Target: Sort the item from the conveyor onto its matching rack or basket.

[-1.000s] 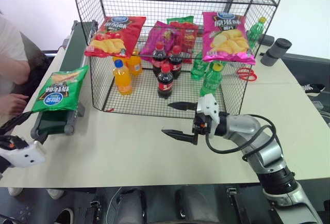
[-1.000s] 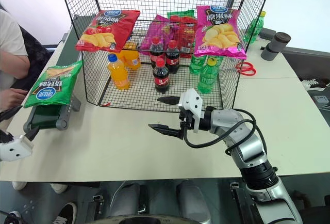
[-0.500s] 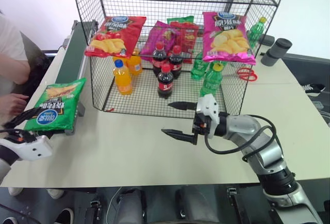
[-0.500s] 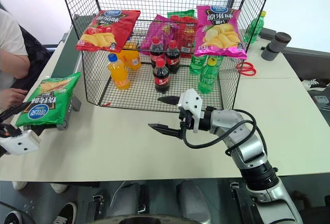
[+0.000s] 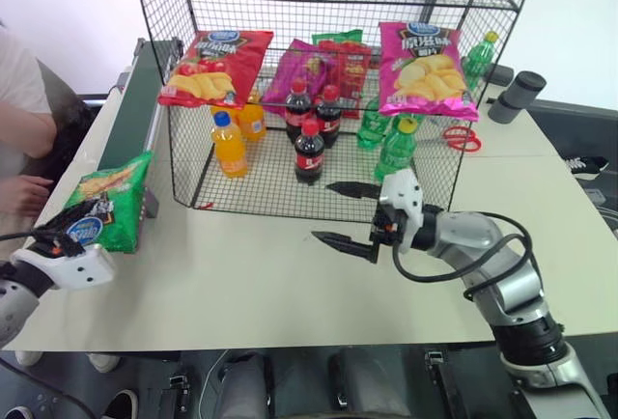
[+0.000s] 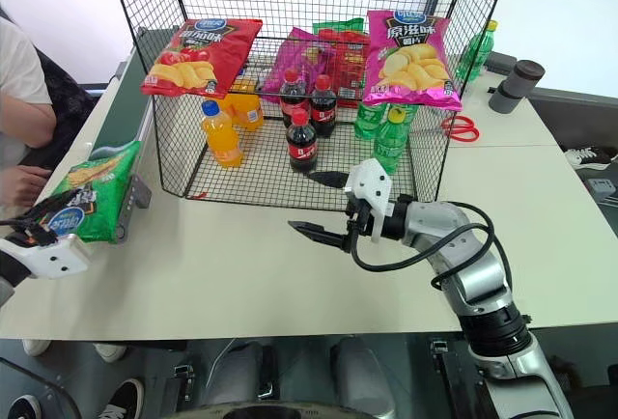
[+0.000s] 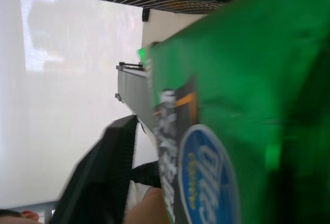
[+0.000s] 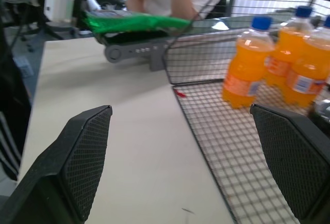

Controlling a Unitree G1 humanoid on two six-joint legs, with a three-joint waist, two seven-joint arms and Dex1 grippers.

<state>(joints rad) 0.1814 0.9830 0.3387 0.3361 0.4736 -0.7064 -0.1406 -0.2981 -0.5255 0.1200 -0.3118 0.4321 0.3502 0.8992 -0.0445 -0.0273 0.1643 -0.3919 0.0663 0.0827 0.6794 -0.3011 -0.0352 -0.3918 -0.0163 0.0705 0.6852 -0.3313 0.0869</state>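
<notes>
Left gripper closing on the glossy green potato-chip bag at the conveyor's end

At the lower left of the left eye frame, the bag droops over the near end of the long dark-green conveyor belt in its grey metal frame, its blue-logo edge between the left fingers, which look pinched on it, though whether the grip is firm I cannot tell. The right gripper, at the frame's centre above the pale table, has its fingers spread wide and empty. The tall black wire-grid rack fills the upper middle. The bag is likely light, air-puffed, crinkly and slippery, with fragile chips inside, so the flat sealed seam by the logo seems the best hold, gripped without crushing the pillow.
</notes>
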